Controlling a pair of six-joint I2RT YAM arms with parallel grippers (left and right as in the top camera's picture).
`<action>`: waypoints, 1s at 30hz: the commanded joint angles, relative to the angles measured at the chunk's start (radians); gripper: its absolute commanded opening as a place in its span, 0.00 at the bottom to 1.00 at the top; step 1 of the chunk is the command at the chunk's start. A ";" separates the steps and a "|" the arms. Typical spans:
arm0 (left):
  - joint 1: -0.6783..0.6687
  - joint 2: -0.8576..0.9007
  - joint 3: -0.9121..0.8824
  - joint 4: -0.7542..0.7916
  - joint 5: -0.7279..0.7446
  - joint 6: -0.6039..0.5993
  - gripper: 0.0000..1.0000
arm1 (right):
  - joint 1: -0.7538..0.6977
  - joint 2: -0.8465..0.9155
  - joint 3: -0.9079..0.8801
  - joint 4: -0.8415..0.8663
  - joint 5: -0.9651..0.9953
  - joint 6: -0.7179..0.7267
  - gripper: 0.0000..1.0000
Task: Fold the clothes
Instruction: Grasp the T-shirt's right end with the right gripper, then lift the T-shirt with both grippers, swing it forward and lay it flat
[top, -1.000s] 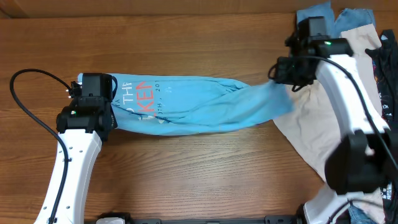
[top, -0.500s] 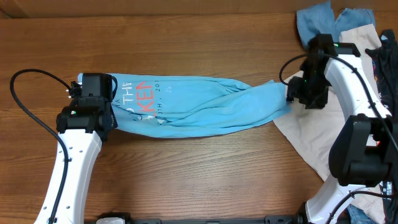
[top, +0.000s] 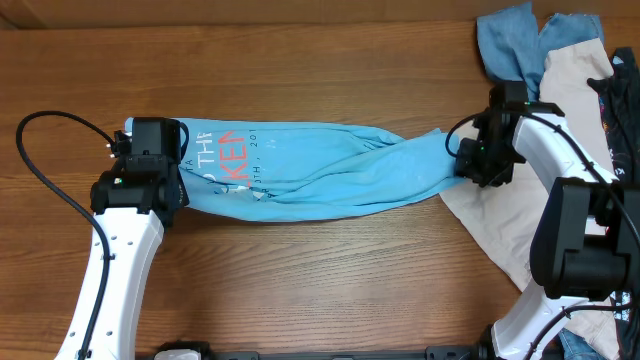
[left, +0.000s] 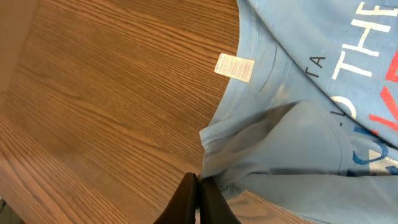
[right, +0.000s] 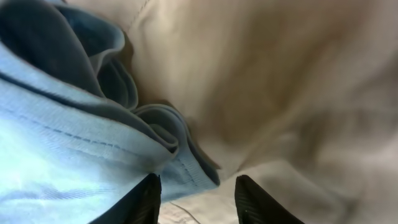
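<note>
- Overhead: the shirt (top: 320, 170) lies stretched across the table (top: 300, 290), running from 9 o'clock to 3 o'clock. Its white and red lettering sits at the 9 o'clock end.
- The left claw (left: 194, 196) is at that 9 o'clock end. From above its body hides the fingertips.
- The left wrist view shows them: the fingers are pressed tight together, clenched on a bunched edge of the shirt at 6 o'clock in the frame.
- Only this view catches the white label (left: 234, 67) inside the collar, up at 12 o'clock, with bare wood off to 9 o'clock.
- The right claw (right: 198, 193) is at the shirt's 3 o'clock end, over the beige garment (top: 500, 220).
- Overhead cannot say how its jaws stand. The right wrist view can: released, fingers apart, with a rolled blue hem lying just ahead of the gap and beige cloth beneath.
- A dusty blue garment (top: 505, 40) is heaped at 1 o'clock, seen from above only.
</note>
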 joint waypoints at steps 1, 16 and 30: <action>0.006 -0.016 0.011 0.004 -0.003 -0.014 0.04 | 0.003 -0.023 -0.016 0.024 -0.018 -0.002 0.42; 0.006 -0.016 0.011 0.004 -0.004 -0.014 0.04 | 0.003 -0.026 -0.062 0.099 -0.048 0.002 0.04; 0.005 -0.109 0.305 -0.058 0.111 0.084 0.04 | 0.003 -0.270 0.470 -0.320 -0.061 0.000 0.04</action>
